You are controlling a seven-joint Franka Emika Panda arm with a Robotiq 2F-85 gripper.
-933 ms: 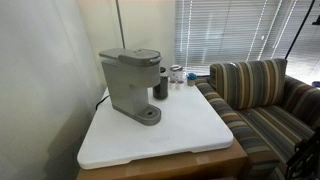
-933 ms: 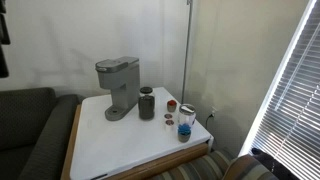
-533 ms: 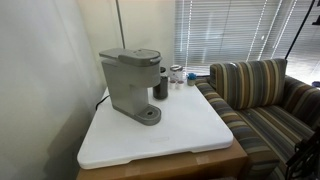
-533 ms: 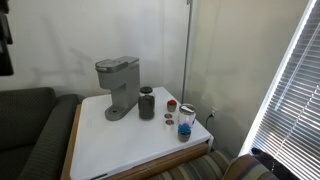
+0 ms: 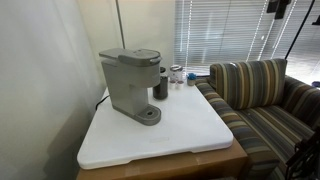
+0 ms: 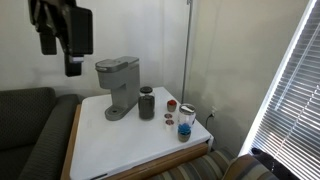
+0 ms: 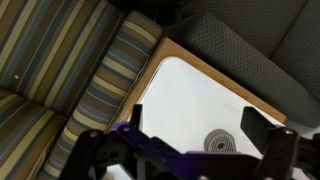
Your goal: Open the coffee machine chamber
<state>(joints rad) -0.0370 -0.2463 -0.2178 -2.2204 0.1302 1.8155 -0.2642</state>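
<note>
The boxy matte grey coffee machine [image 5: 130, 88] is standing near the back edge of the white counter [image 5: 175, 135], close to the wall. Its chamber [image 5: 131, 55], the rounded grey lid on top, is lying shut and flat. A small dark cylindrical jar [image 5: 161, 84] is standing just beside the machine, and a small glass jar [image 6: 186, 122] is sitting farther along the counter. A striped sofa [image 5: 262, 92] is flanking one side of the counter and a dark grey sofa [image 6: 25, 125] the other. I am holding my tool [image 7: 188, 140] high above the counter, well apart from the machine, with its fingers [image 7: 268, 135] spread wide and gripping nothing.
</note>
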